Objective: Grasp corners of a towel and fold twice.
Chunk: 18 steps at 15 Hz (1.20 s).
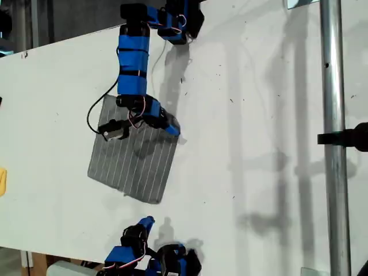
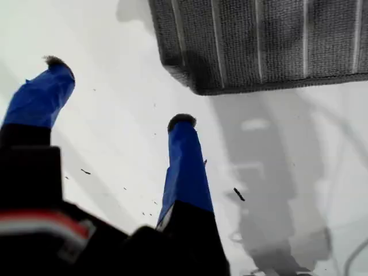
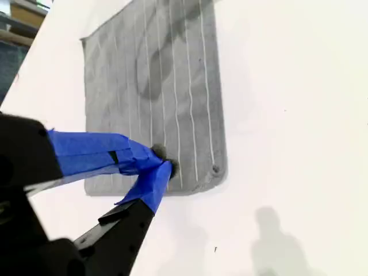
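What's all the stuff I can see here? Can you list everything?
towel: one, grey with thin pale stripes, flat on the table toward the exterior view's left.
yellow object: one, cut off at the exterior view's left edge.
table: one, white.
metal pole: one, silver, upright at the exterior view's right.
my first gripper: blue-taped, open, short of the towel's edge.
my second gripper: blue-taped, shut over the towel's edge near a corner.
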Each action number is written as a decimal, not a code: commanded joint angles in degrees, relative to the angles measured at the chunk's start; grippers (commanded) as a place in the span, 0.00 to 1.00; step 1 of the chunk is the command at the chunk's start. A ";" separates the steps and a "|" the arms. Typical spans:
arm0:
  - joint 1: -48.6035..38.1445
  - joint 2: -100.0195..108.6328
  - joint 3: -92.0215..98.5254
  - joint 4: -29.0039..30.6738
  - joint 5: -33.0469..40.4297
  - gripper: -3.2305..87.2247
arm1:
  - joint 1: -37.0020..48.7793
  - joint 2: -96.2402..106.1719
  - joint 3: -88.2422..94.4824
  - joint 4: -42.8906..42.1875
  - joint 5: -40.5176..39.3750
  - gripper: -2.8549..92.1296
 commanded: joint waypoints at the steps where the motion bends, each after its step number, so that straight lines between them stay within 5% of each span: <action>1: -0.79 0.00 -0.70 -1.41 -0.79 0.01 | 1.85 -4.48 -3.87 -2.46 -1.67 0.41; 8: 0.00 0.18 -0.18 -1.23 -1.93 0.01 | 5.27 -10.55 -3.96 -6.77 -3.08 0.40; 12: 0.44 0.44 -0.09 -1.14 -2.64 0.01 | 4.92 -14.06 -4.04 -8.61 -2.55 0.06; 15: 0.88 0.79 0.79 -1.23 -3.43 0.01 | 2.99 -15.21 -4.83 -8.70 -2.02 0.04; 18: 1.58 -3.34 -0.35 -2.90 0.88 0.26 | 1.76 -14.50 -5.45 -8.88 -1.67 0.04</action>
